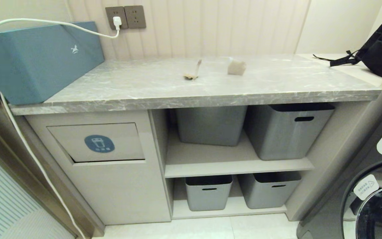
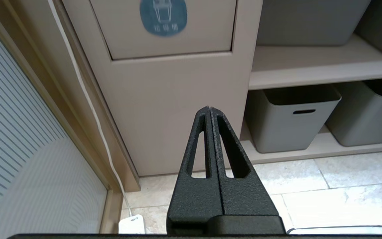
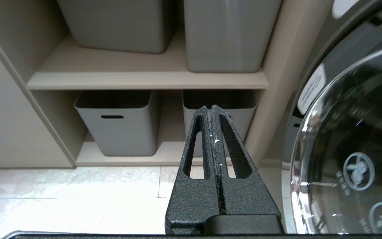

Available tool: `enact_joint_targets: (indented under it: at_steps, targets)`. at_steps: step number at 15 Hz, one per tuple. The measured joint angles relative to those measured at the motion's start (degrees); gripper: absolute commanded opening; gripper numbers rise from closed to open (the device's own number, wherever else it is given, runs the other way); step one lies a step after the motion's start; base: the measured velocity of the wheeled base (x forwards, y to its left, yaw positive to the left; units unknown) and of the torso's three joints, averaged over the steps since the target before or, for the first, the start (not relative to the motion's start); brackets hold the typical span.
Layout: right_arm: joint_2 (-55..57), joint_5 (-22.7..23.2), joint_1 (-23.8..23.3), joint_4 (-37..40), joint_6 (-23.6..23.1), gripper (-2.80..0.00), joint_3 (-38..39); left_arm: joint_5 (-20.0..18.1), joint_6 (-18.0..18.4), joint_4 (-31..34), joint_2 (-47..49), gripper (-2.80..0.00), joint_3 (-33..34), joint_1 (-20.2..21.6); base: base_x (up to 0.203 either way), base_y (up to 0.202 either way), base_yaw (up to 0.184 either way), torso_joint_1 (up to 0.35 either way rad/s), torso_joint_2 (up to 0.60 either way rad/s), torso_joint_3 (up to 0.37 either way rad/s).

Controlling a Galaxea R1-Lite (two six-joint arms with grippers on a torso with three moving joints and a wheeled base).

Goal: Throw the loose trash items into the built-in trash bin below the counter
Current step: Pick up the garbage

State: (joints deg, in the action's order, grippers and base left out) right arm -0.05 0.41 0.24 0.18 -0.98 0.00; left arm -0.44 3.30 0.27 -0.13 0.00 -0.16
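Trash on counter: two pieces in the head view. A strip (image 1: 195, 70), thin and tan, lies near the middle of the counter (image 1: 138, 89); a wad (image 1: 236, 67), beige and crumpled, sits just beside it at about 3 o'clock, apart from it.
Bin: one, below the counter at its left end, at about 7 o'clock from the strip. Its flap (image 1: 96, 142) carries one blue oval sticker (image 1: 99, 143) and stands slightly tilted at its lower edge.
Tubs: four grey ones (image 1: 287, 131) on two shelves, two per shelf, at 3 o'clock from the bin.
Box: one teal box (image 1: 35, 59) on the counter's left end, at 12 o'clock from the bin.
Sockets: two on the wall, one white plug (image 1: 117, 22) in the left one, its cable running over the box.
Backpack: one, black (image 1: 380, 43), at the far right of the counter.
Washer: one, its door (image 1: 381, 209) at 3 o'clock from the lower tubs.
Left gripper (image 2: 210, 109): fingers pressed together, holding nothing, low before the bin's front.
Right gripper (image 3: 211, 109): fingers together, holding nothing, low before the lower right tub.
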Motion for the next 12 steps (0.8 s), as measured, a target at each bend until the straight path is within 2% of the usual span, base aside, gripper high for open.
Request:
enact_joint_targets:
  at_steps: [12]
  targets:
    - [0.0,-0.2,0.0,0.0,0.6,-2.80,0.0,0.4,-1.7,-0.1,0.0,-2.80,0.0,0.0,0.000,0.000,0.000,0.216,-0.49,-0.283]
